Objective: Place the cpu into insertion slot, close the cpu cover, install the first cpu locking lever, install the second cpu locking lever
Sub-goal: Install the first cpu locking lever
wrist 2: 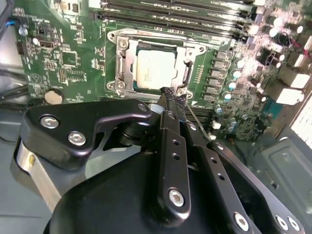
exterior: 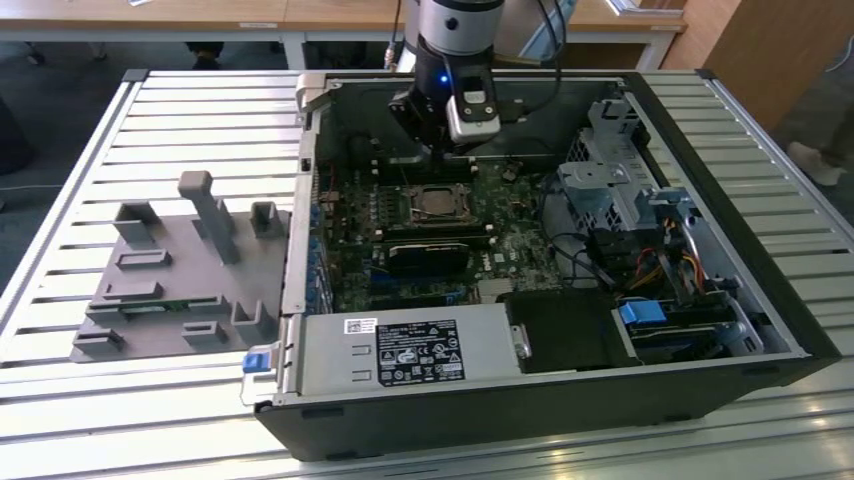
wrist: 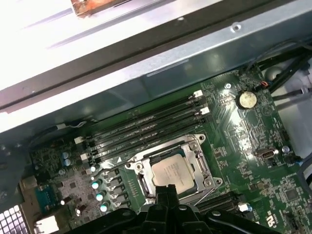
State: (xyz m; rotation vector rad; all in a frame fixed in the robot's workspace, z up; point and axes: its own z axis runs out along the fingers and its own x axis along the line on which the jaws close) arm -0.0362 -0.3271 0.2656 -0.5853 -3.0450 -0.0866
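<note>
One cpu (wrist 2: 156, 68), pale metal top up, sits flat in the socket (wrist 2: 132, 73) on the green board (wrist 2: 63, 63). The silvery cover (wrist 2: 122, 63) is folded down around it, so the chip shows through the square opening. In the second wrist view the end effector (wrist 2: 173, 95) hangs right at the socket's edge, tips just off one corner of the cover, not over the chip itself. Its two black fingers (wrist 2: 168, 146) are squeezed together with basically no gap. A thin metal lever (wrist 2: 197, 124) runs right alongside the tips; can't tell if it's pinched or just passing by. In the first wrist view the long black memory slots (wrist: 146, 124) lie across the socket from the tips, with a coin battery (wrist: 246, 100) further out. In the exterior view the board lies inside an open computer case (exterior: 534, 420) on a slatted surface (exterior: 200, 110). A gray holder block (exterior: 174, 280) is well apart on the exterior view's left.
</note>
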